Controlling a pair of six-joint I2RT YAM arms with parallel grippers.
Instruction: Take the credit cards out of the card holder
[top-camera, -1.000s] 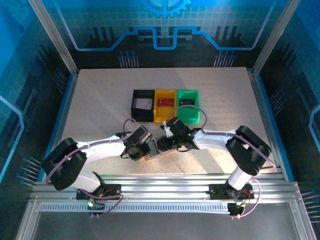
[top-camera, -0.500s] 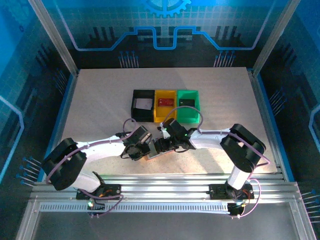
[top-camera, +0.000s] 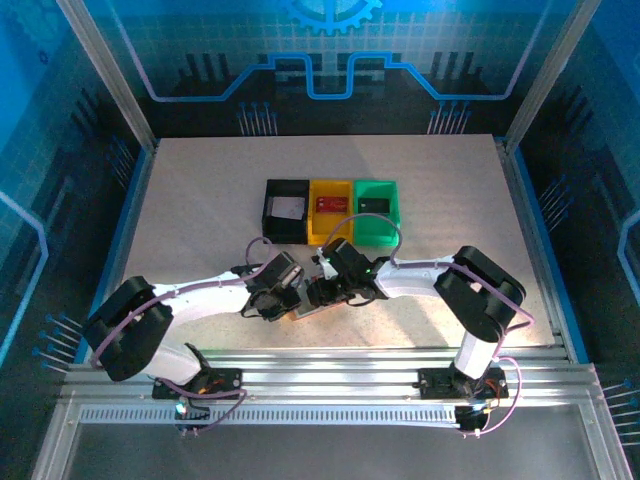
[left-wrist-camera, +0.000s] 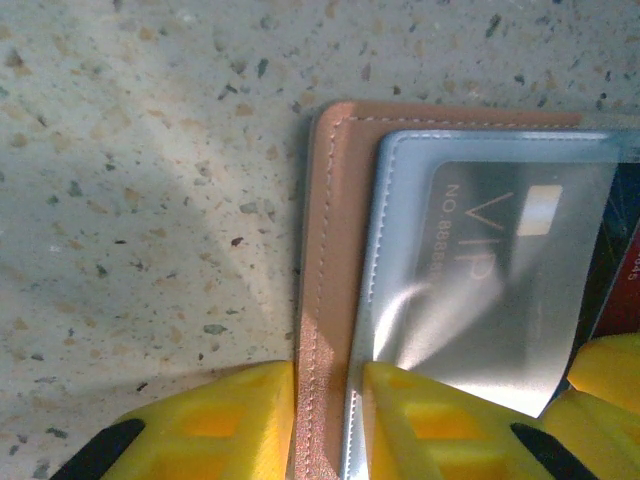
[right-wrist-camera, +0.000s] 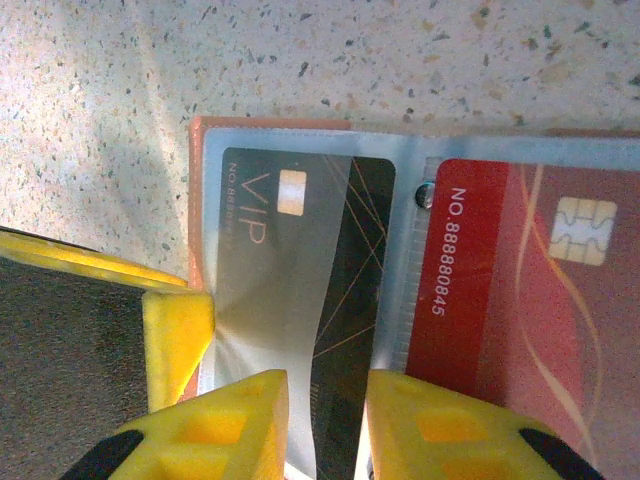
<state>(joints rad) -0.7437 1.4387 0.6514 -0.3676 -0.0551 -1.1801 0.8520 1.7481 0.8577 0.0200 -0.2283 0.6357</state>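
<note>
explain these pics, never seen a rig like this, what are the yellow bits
This is a robot: a left arm and a right arm bolted at the near edge of a table. The wide picture is from a fixed camera above and behind them. The two close-ups are from cameras on the wrists, so the yellow blocks are gripper fingers. The tan card holder lies open, with a black card and a red card in clear pockets. Behind it stand a black bin, a yellow bin and a green bin, each with what looks like a card. The left gripper and the right gripper sit at the holder, fingers slightly apart; pinching or pressing, I cannot tell.
</note>
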